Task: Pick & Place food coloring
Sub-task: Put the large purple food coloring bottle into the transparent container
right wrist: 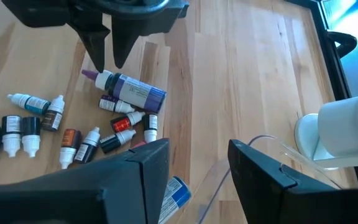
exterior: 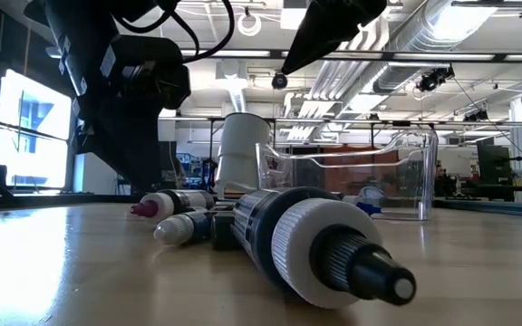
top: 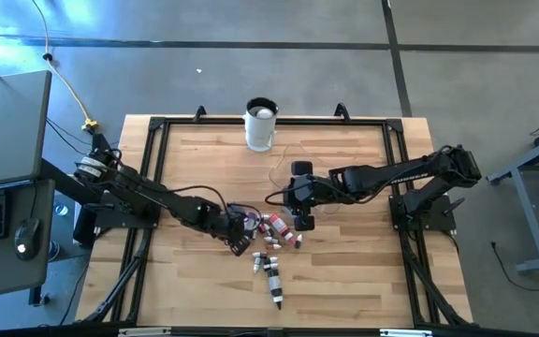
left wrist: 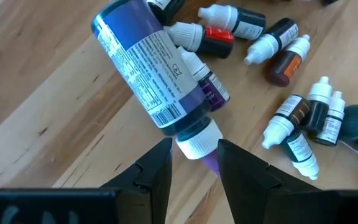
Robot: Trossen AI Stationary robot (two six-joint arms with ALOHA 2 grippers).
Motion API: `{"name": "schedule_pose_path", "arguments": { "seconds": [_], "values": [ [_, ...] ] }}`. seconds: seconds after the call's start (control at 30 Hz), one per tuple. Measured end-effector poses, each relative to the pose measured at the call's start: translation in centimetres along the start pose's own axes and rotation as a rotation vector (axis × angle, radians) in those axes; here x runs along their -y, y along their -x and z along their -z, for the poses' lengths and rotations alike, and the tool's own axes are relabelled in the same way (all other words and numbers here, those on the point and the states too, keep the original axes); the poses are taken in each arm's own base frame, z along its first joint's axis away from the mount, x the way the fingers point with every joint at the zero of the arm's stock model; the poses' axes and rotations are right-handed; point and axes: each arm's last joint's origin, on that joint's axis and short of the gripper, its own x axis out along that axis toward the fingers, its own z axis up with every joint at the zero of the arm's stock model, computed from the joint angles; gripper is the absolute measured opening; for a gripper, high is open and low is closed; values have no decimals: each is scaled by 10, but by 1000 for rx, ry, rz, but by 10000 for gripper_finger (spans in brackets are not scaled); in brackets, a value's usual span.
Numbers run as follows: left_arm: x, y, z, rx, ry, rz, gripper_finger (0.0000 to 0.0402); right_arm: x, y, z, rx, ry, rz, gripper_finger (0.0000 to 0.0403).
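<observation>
Several small white-capped food coloring bottles [left wrist: 291, 118] lie on their sides in a heap mid-table [top: 274, 234], with more toward the near edge [top: 271, 276]. A larger purple bottle [left wrist: 148, 68] lies tilted on the heap. My left gripper [left wrist: 194, 168] points steeply down at it, open, one finger on each side of its white cap [left wrist: 197, 140] and purple nozzle. My right gripper [right wrist: 197, 168] hangs open above the clear bowl [exterior: 352, 181], holding nothing. My left gripper comes from above with its fingers [left wrist: 157, 165] across the purple bottle's cap end. Whether they touch the cap [left wrist: 191, 146] I cannot tell. The bottle lies on the table and on a smaller bottle.
A tall white cup [top: 261, 124] stands at the far edge, beside the clear bowl [right wrist: 260, 149]. A blue-labelled bottle [right wrist: 176, 190] shows under my right gripper. A dark bottle [exterior: 315, 244] lies near the front edge. Black frame rails [top: 157, 168] border the wooden table.
</observation>
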Motion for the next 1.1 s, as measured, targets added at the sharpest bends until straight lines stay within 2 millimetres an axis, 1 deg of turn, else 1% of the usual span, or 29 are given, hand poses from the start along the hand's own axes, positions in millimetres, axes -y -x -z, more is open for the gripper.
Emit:
{"name": "schedule_pose_path", "arguments": {
  "seconds": [0.17, 0.43, 0.6, 0.7, 0.97, 1.1],
  "values": [
    [1, -3, 1, -24, -2, 10, 127, 0, 0, 0, 2, -1, 0, 158],
    [-1, -4, 8, -195, -4, 54, 127, 0, 0, 0, 4, -1, -3, 158],
    [-7, -3, 12, -254, -6, 2, 127, 0, 0, 0, 4, -1, -3, 158],
    [-7, -3, 12, -252, 24, 1, 127, 0, 0, 0, 4, -1, -3, 158],
    [5, -4, 4, -147, 27, 114, 127, 0, 0, 0, 5, -1, -3, 158],
    [3, -9, 5, -130, 26, 77, 127, 0, 0, 0, 4, -1, -3, 158]
  ]
}}
